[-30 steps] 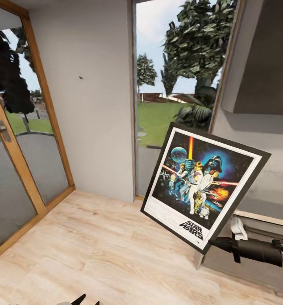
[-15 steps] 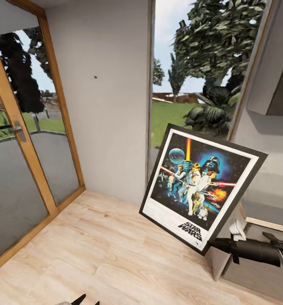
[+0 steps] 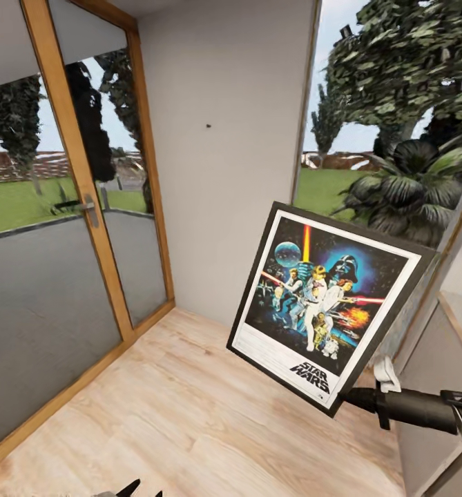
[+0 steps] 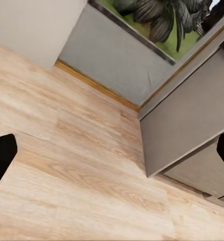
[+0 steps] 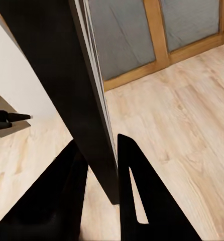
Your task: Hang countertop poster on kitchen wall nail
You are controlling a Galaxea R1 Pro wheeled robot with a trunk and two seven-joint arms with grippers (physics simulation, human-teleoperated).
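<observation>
I see the poster (image 3: 325, 314) with black frame, white border, dark blue space, colourful figures and black title, a dark nail (image 3: 208, 127) on pale grey wall (image 3: 224, 172), light wood-grain floor (image 3: 189, 414), and orange-brown door frame (image 3: 85, 186).

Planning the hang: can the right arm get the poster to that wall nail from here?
Probably, after moving closer: the right hand grips the poster, and nothing blocks the wall nail, which sits higher and farther off.
</observation>
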